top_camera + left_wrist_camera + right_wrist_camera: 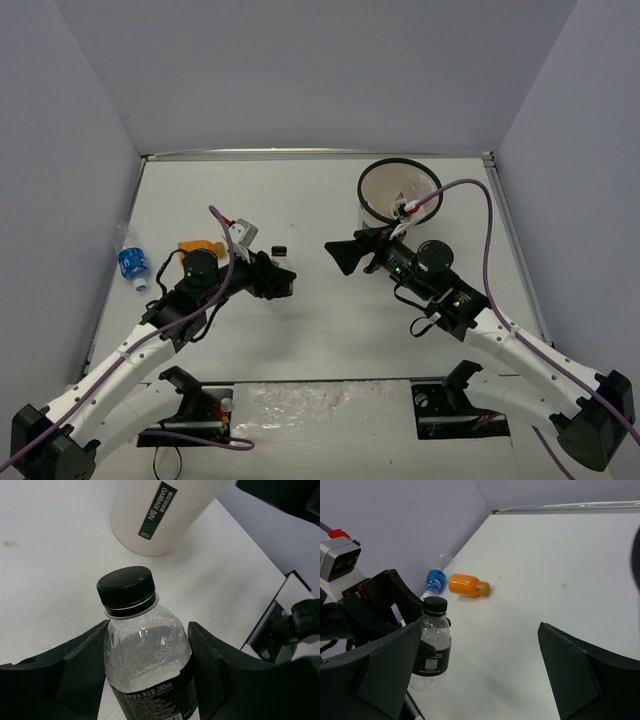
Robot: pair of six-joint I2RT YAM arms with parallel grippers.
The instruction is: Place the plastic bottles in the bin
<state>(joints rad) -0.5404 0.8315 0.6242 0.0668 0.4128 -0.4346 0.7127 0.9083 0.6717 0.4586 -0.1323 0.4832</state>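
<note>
A clear black-labelled bottle (145, 660) with a black cap stands upright between my left gripper's (147, 630) fingers, which press on both its sides. It also shows in the top view (279, 250) and the right wrist view (432, 645). My left gripper (275, 280) sits left of centre. My right gripper (338, 256) faces it, wide open and empty (480, 645). The white bin (362, 188) with a black rim stands at the back right, beyond the bottle (150, 515). An orange bottle (197, 247) and a blue-labelled bottle (132, 262) lie at the left. The other bottles are out of the left wrist view.
Grey walls close in the table on the left, back and right. The orange bottle (465, 585) and the blue-labelled bottle (435, 580) lie close to the left wall. The right arm's purple cable (470, 185) arcs beside the bin.
</note>
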